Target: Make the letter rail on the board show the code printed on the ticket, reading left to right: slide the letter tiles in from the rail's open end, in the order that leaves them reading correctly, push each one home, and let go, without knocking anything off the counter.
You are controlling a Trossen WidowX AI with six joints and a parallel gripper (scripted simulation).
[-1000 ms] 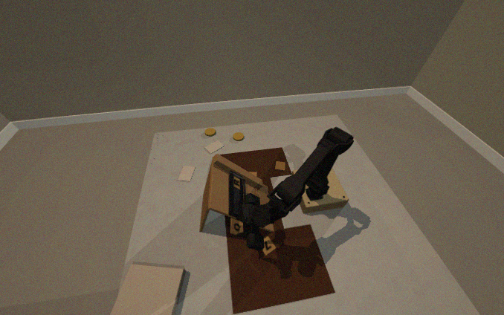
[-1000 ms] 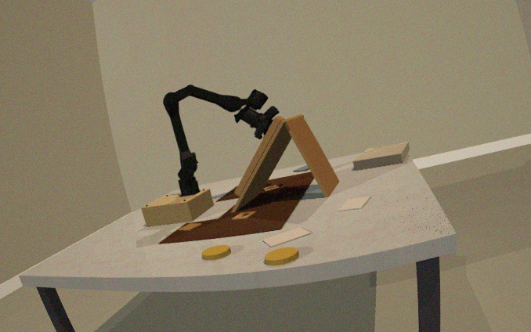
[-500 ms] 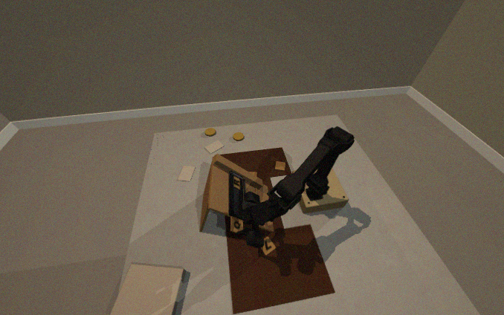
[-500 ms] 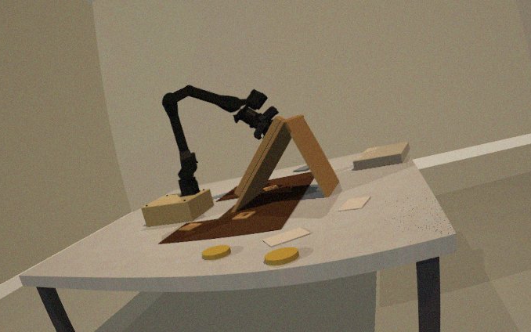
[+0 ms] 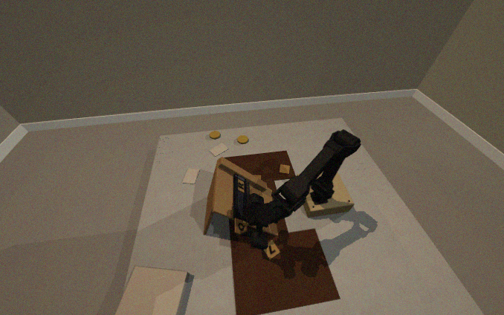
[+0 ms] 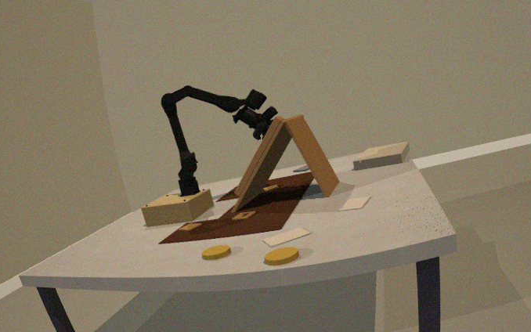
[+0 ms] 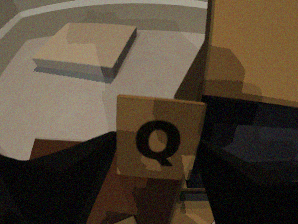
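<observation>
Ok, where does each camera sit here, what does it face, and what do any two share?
Top: high up, looking down on the A-frame board; whole arm shows.
Exterior: off to the side of the robot's base, facing the board's edge; whole arm shows.
Wrist: on the arm, looking past the pincer shut on the Q tile; dark pincer body shows.
Top and wrist share the Q tile.
</observation>
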